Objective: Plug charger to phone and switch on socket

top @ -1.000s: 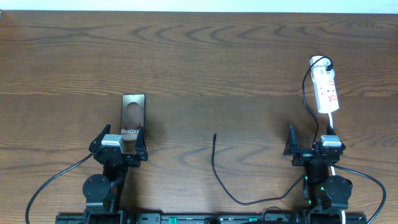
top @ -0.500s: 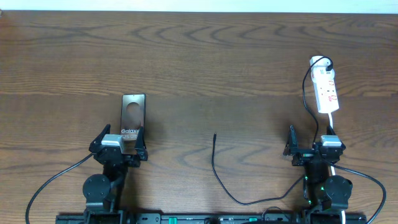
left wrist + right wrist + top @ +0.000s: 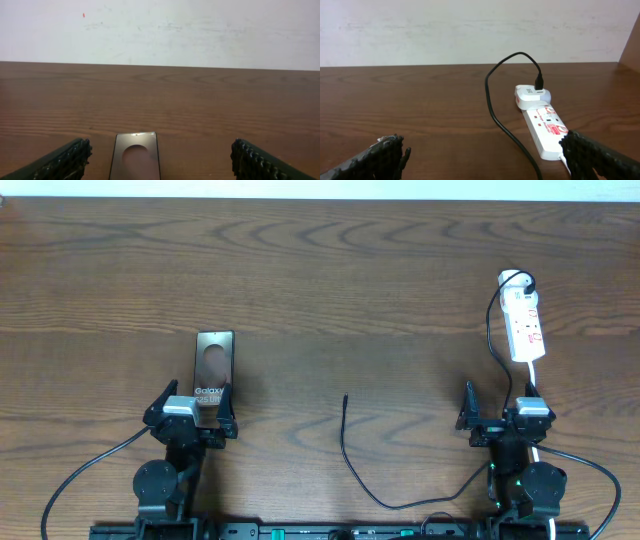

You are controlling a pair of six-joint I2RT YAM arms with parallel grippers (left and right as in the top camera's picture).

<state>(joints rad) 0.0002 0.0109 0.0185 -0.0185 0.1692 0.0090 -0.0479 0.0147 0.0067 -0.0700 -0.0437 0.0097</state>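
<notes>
The phone lies flat on the wooden table, at the left. Its near end sits well below the wide-apart fingers of my left gripper, which is open and holds nothing. In the left wrist view the phone lies low between the jaws of the left gripper. The charger is a thin black cable with its tip at centre, pointing away. The white socket lies at the far right. My right gripper is open just short of the socket. The charger loops up into the white plug.
The cable runs from the plug past the right arm's base and along the near edge. A white wall stands behind the far table edge. Bare wood lies between phone and socket.
</notes>
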